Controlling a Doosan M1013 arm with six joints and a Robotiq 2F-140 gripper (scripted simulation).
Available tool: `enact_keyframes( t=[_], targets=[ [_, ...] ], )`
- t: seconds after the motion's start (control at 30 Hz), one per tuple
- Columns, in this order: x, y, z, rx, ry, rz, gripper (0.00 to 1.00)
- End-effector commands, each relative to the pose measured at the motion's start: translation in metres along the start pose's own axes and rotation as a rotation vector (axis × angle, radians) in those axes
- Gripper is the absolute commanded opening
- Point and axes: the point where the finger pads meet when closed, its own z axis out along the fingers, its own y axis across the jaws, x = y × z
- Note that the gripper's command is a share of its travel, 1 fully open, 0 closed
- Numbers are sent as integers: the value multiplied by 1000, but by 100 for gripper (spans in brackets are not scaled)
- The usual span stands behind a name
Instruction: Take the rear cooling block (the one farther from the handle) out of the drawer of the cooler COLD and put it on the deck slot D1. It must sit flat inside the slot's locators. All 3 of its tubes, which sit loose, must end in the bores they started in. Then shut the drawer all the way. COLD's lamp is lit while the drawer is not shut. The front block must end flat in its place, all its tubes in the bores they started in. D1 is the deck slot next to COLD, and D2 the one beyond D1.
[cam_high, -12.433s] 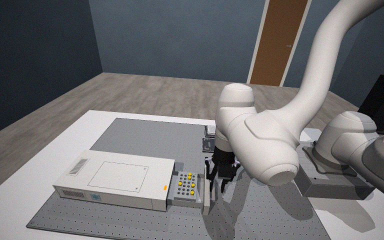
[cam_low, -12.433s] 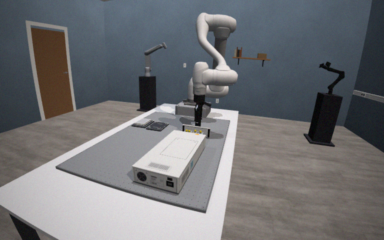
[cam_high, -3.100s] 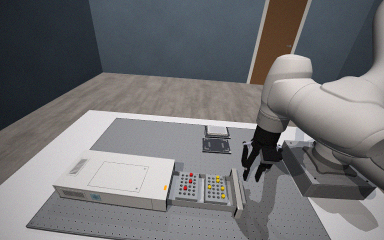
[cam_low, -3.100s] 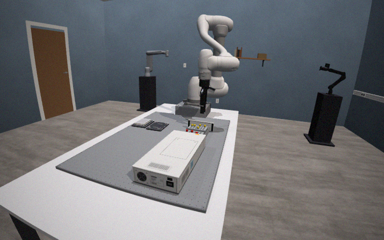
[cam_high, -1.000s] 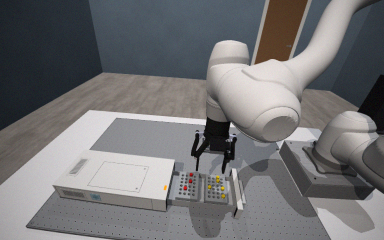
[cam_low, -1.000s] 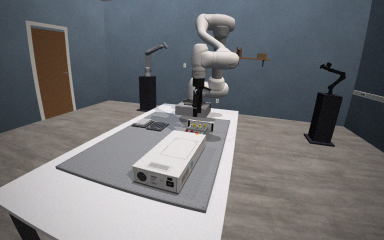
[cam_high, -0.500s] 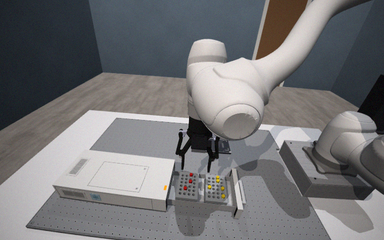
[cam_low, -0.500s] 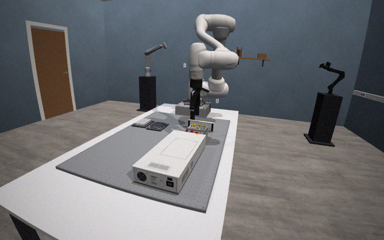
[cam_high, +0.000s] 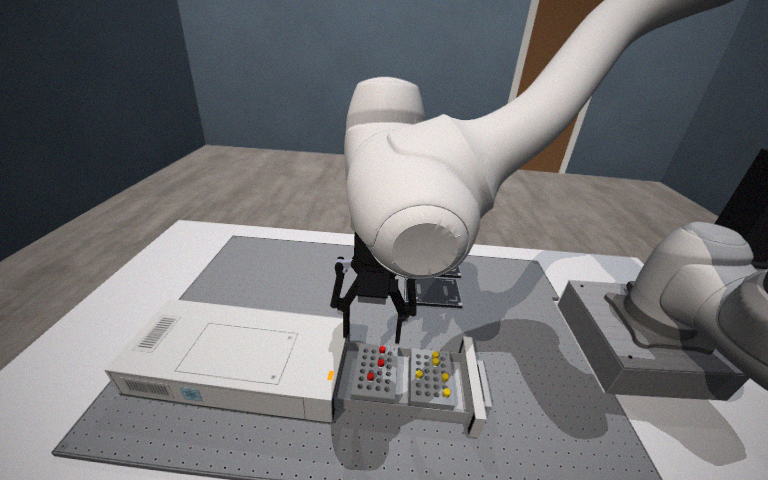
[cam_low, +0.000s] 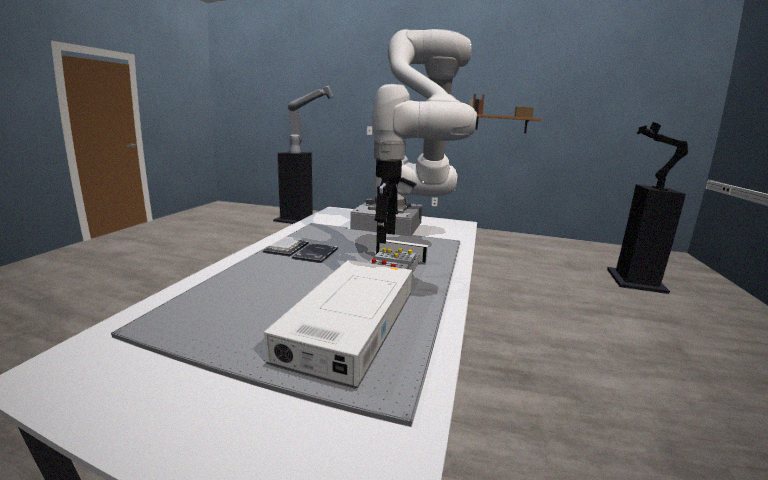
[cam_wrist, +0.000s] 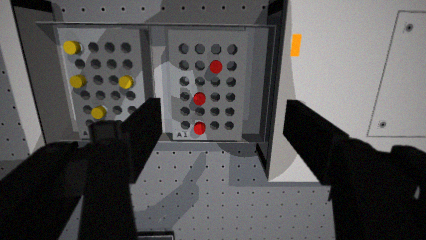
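The cooler COLD (cam_high: 237, 350) (cam_low: 317, 294) (cam_wrist: 345, 90) has its drawer (cam_high: 436, 412) open, and its orange lamp (cam_high: 330, 375) (cam_low: 394, 268) (cam_wrist: 296, 45) is lit. The rear block (cam_high: 373, 394) (cam_wrist: 238, 90) lies flat in the drawer with 3 red-capped tubes standing in bores. The front block (cam_high: 431, 400) (cam_wrist: 102, 36) also lies flat, with several yellow-capped tubes; a finger partly hides it in the wrist view. My gripper (cam_high: 372, 338) (cam_low: 382, 246) (cam_wrist: 223, 116) is open and empty above the rear block's level, one finger on each side in the wrist view. D1 (cam_high: 433, 291) (cam_low: 314, 251) is a dark, empty slot.
D2 (cam_low: 286, 247), beyond D1, holds a pale object; the arm mostly hides it in the top view. The drawer's front panel (cam_high: 474, 384) stands upright at the drawer's end. The arm's grey base (cam_high: 668, 379) is at the right. COLD's body stands close beside the rear block.
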Motion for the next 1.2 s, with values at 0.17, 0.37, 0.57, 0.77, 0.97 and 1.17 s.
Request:
enact_keyframes(
  t=[0.17,0.37,0.57,0.77,0.97,1.17],
  targets=[
    [-2,-4,0,-2,-1,1,66],
    [-1,-7,0,-2,-1,1,66],
    [0,-7,-1,-2,-1,1,66],
    [1,-10,0,-2,-1,0,66],
    [1,-11,0,-2,-1,0,66],
    [1,-11,-1,-2,-1,0,66]
  ],
)
